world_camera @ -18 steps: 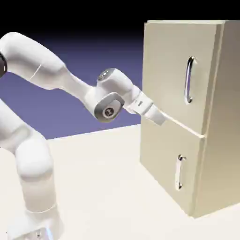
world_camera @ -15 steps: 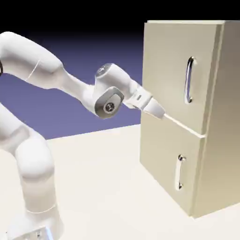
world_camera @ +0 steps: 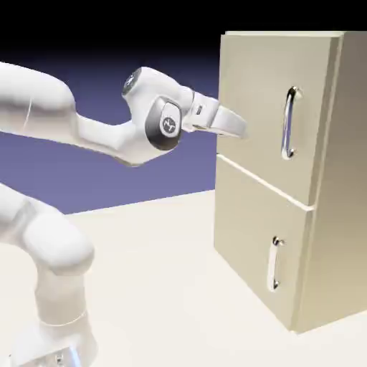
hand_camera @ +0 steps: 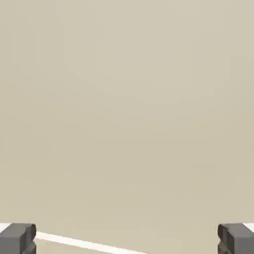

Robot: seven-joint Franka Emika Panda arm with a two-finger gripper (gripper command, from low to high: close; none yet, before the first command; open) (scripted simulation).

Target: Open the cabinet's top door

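"What do we have in front of us?"

"We have a beige cabinet point(world_camera: 333, 179) standing on a pale tabletop point(world_camera: 158, 287), at the exterior view's right. Its top door point(world_camera: 258, 93) sits directly above a shorter lower door point(world_camera: 251, 215), with a thin white line between them. Both doors are closed."

"Where are the handles?"

"Each door has an upright silver one. The top handle point(world_camera: 289, 123) is longer than the bottom handle point(world_camera: 273, 264), and both are toward the exterior view's right side of their doors."

"And our claw point(world_camera: 240, 129)?"

"It points at the top door, to the exterior view's left of the top handle and apart from it. In the hand view, we see its grey fingertips point(hand_camera: 17, 239) spread wide, with nothing gripped. Beige panel fills most of that view, and the white line slants along the bottom."
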